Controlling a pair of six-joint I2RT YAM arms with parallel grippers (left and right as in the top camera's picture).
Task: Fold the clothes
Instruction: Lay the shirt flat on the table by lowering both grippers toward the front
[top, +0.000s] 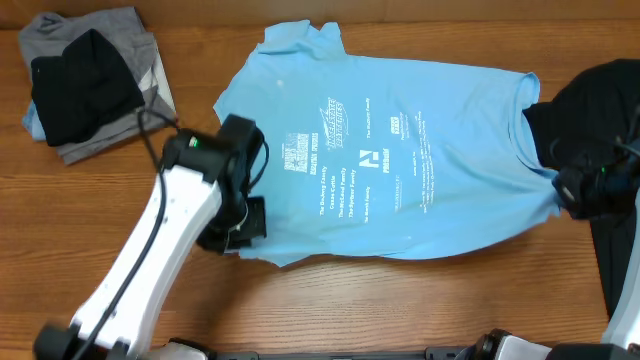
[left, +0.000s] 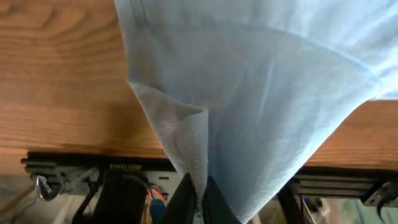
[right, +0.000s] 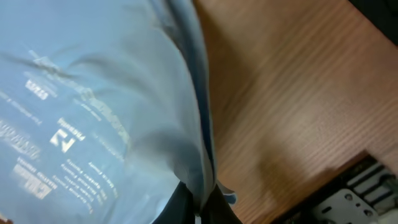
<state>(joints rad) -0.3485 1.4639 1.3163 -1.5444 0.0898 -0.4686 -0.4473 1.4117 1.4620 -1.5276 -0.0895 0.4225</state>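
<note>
A light blue T-shirt (top: 390, 150) with small white print is spread out over the middle of the wooden table (top: 400, 310), its near side held up in the air by both grippers. My left gripper (top: 240, 225) is at its near left corner. In the left wrist view the gripper (left: 199, 208) is shut on a pinched fold of the blue cloth (left: 261, 93), which fans out from the jaws. My right gripper (top: 575, 190) is at the shirt's right edge. The right wrist view shows this gripper (right: 202, 208) shut on the hem of the shirt (right: 93, 93), whose print faces the camera.
A plain black shirt (top: 590, 100) lies bunched at the right edge, partly under the right arm. A stack of folded grey and black clothes (top: 90, 80) sits at the far left corner. The table's near edge and the frame below it (left: 74, 165) are close to the left gripper.
</note>
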